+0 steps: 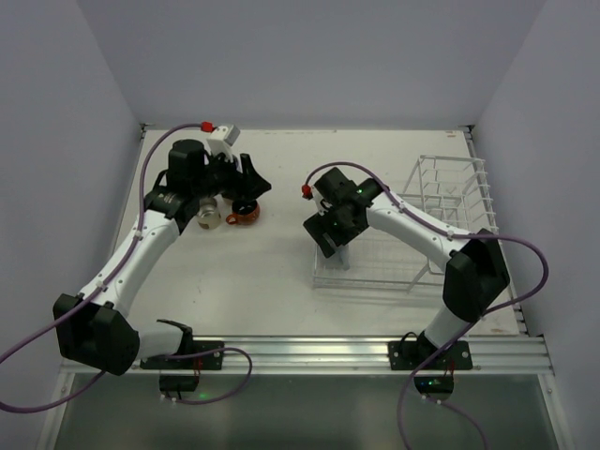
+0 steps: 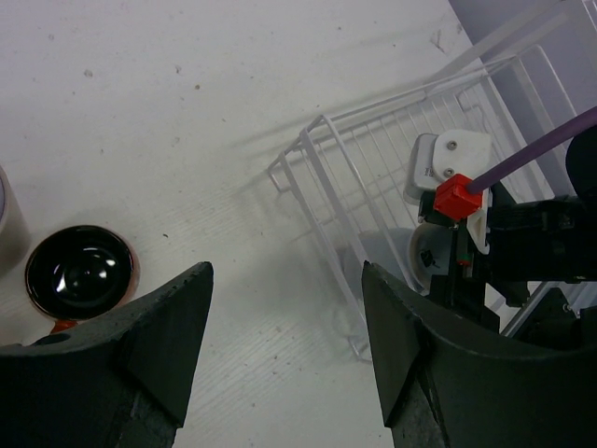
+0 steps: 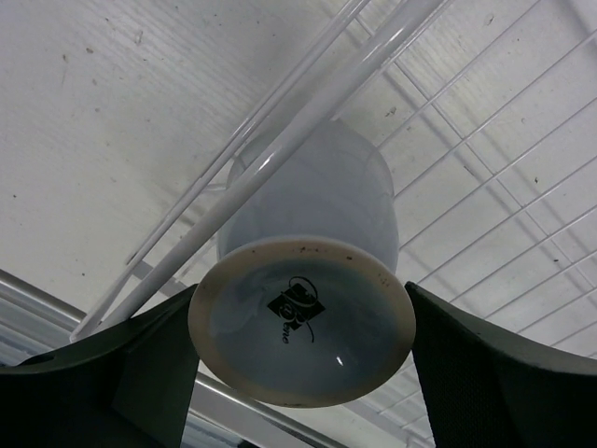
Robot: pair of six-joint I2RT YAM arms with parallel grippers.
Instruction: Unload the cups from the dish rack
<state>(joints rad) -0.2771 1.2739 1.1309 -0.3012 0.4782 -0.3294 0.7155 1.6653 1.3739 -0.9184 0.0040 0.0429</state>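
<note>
Pale lavender-grey walls (image 1: pixel 309 56) close me in on three sides, meeting in corners behind a white table (image 1: pixel 281 281). Close up, the table top is finely ribbed and freckled with dark specks and scuffs. A silver rail (image 1: pixel 309 349) runs along its near edge, where both my bases are bolted, and purple cables (image 1: pixel 542 265) loop off each arm.

The white wire dish rack (image 1: pixel 448 176) stands on the right half of the table — a taller upright basket at the far right, with a low flat tray stretching left from it. My right arm bends inward over that tray, and my right gripper (image 1: pixel 335 246) is down at the tray's left end. Its fingers (image 3: pixel 140 373) are closed on the short light blue-grey cup (image 3: pixel 317 224). One dark pad presses each side of the cup's round foot, which faces my wrist camera and carries a small dark logo. The cup's body points away from me, and a white rim wire of the rack crosses over it. I cannot tell whether the cup touches the tray floor.

My left arm reaches to the far left part of the table. My left gripper (image 2: pixel 284 280) hangs above bare table with its fingers spread wide, gripping nothing. Just beside one finger sits the orange-red mug (image 2: pixel 79 271), upright on the table, its dark inside glossy. The beige tumbler (image 1: pixel 208 217) stands on the table right next to the mug, on the side away from the rack.
</note>
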